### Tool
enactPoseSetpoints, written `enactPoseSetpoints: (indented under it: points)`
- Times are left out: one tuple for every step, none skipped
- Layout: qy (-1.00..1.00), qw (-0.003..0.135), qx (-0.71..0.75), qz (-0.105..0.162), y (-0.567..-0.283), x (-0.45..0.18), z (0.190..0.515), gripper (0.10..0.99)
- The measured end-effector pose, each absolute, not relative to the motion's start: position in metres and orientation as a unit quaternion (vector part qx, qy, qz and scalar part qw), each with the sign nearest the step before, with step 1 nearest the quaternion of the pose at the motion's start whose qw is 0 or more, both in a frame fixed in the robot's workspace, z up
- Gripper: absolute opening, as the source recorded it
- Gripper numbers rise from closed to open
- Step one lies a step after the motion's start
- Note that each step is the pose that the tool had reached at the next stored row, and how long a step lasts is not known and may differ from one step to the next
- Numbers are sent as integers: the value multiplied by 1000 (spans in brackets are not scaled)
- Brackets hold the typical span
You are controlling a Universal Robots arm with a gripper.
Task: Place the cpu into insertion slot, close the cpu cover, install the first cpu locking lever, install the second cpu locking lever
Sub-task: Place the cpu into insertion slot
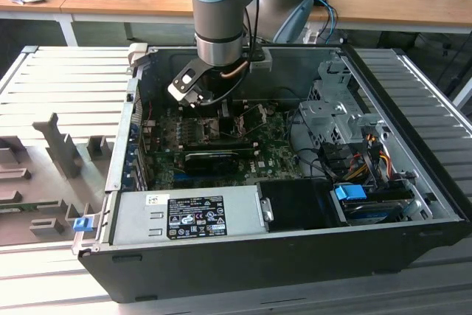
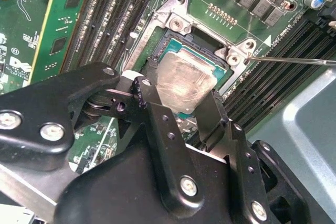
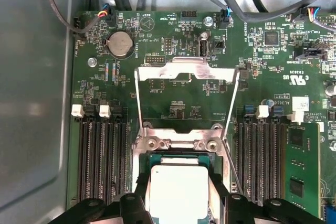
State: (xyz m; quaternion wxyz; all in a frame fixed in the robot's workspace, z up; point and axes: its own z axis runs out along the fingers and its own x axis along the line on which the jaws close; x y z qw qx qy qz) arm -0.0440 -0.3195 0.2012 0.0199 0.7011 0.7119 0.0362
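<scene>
On the exterior view's left lay the slatted bench (image 1: 51, 79). To its right stood the open computer case (image 1: 221, 256), with the arm (image 1: 217, 5) reaching down into it. In the second wrist view the fingers (image 2: 157, 119) were clenched on two opposite edges of the chip (image 2: 186, 82), which sat in the socket (image 2: 173, 22). In the first wrist view the cover (image 3: 186, 72) stood open.
</scene>
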Motion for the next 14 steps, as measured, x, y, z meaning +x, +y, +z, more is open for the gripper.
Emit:
enactPoseSetpoints:
  points:
    - [712,20,701,36,-320,-44,201,529]
    - [712,20,701,36,-320,-44,201,529]
    - [712,20,701,36,-320,-44,201,529]
    - [712,20,701,36,-320,-44,201,529]
    - [712,20,701,36,-320,-44,201,529]
    - [712,20,701,36,-320,-44,201,529]
    - [712,20,701,36,-320,-44,201,529]
    - [712,20,701,36,-320,-44,201,529]
    - [712,20,701,36,-320,-44,201,537]
    - [712,20,701,36,-320,-44,201,537]
    - [712,20,701,36,-320,-44,201,604]
    - [712,20,701,36,-320,-44,201,604]
    - [712,20,701,36,-320,-44,201,604]
    - [712,20,701,36,-320,-44,201,604]
